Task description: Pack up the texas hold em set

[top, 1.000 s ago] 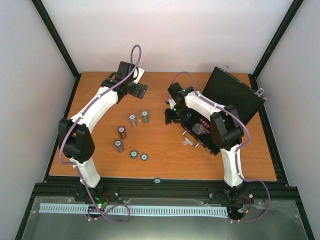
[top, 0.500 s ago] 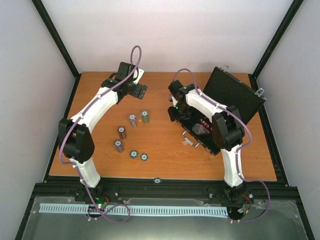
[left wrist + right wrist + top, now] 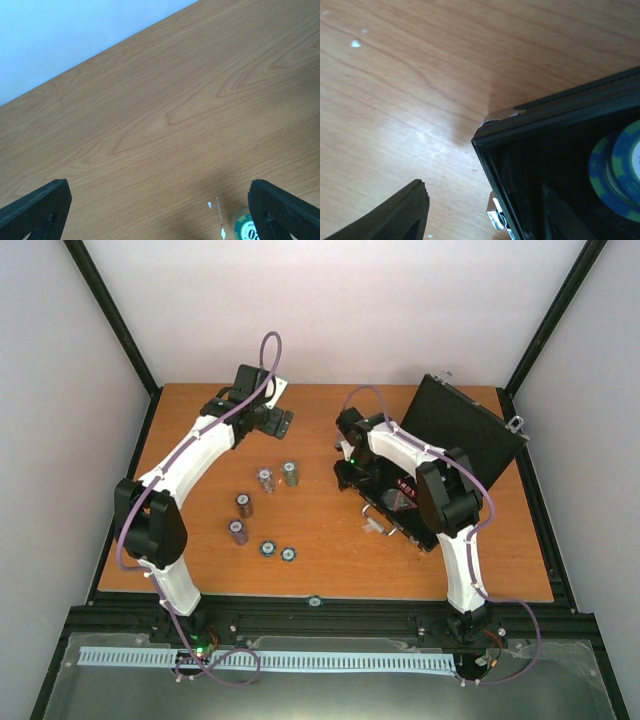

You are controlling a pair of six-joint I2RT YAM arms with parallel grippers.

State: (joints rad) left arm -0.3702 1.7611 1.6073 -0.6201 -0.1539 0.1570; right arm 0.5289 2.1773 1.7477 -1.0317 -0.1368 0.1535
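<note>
The black case (image 3: pixel 400 502) lies open on the right of the table, with its lid (image 3: pixel 465 428) standing up behind it. My right gripper (image 3: pixel 345 470) is open at the case's left corner. In the right wrist view one finger (image 3: pixel 395 215) is outside over the wood, and the case wall (image 3: pixel 500 150) stands between the jaws. A blue chip (image 3: pixel 620 170) lies inside. Chip stacks (image 3: pixel 265 480) stand mid-table. My left gripper (image 3: pixel 281 421) is open and empty above the wood at the far centre, and a green chip stack (image 3: pixel 244 227) shows beside its right finger (image 3: pixel 285 210).
Two more chip stacks (image 3: pixel 241 518) and two flat chips (image 3: pixel 277 551) lie left of centre. The case's silver handle (image 3: pixel 373 510) sticks out toward the front. Black frame posts and white walls surround the table (image 3: pixel 330 575).
My right gripper has shifted slightly back and forth at the case's left corner, and the lid has moved a little. The left arm and the chip stacks have not moved.
</note>
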